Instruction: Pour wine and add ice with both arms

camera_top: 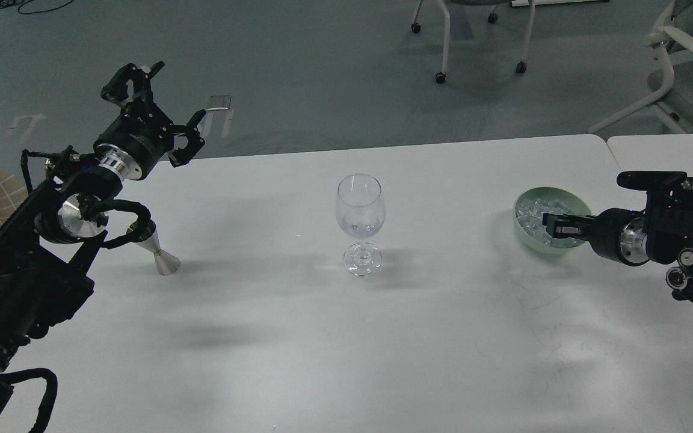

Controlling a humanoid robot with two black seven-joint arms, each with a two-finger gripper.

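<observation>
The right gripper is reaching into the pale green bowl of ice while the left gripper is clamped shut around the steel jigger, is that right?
Not quite. The head view shows the left gripper open and empty, raised above the table's far edge, while the steel jigger stands on the table untouched. The right gripper is indeed at the pale green bowl of ice.

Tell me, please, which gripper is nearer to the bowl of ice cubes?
The right gripper: it sits over the pale green bowl, at the ice cubes. The left gripper is raised, open, at the table's far left edge, beyond the wine glass.
</observation>
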